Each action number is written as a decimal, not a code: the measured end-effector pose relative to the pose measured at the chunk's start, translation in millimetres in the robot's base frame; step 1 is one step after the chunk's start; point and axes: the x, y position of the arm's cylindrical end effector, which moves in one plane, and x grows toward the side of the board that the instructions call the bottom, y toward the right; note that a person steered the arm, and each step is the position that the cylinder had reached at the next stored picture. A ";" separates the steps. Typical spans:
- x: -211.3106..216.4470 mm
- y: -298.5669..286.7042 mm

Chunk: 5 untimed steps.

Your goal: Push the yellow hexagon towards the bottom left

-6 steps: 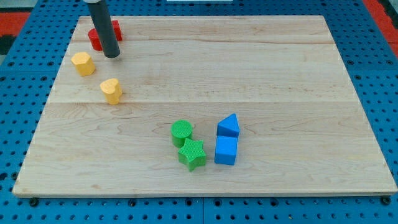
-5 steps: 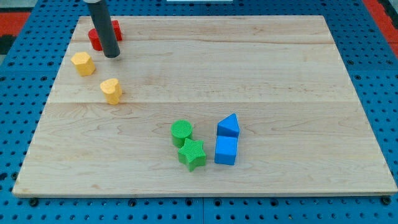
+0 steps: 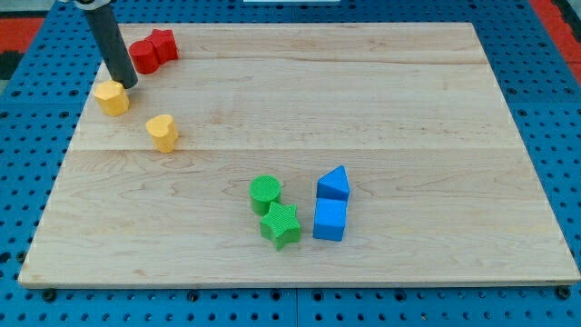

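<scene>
The yellow hexagon (image 3: 113, 97) lies near the board's left edge, upper left of the view. My tip (image 3: 125, 84) touches its upper right side, the dark rod rising up and to the left out of the view. A second yellow block, heart-shaped (image 3: 162, 132), sits lower right of the hexagon, apart from it.
Two red blocks (image 3: 152, 50) lie together just right of the rod near the board's top edge. A green cylinder (image 3: 265, 193), green star (image 3: 280, 224), blue triangular block (image 3: 333, 183) and blue cube (image 3: 329, 220) cluster at lower centre. The wooden board (image 3: 408, 109) rests on blue pegboard.
My tip has moved left from beside the red blocks to the yellow hexagon's upper right side. The hexagon has shifted slightly to the left and down.
</scene>
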 end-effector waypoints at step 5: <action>190.0 58.4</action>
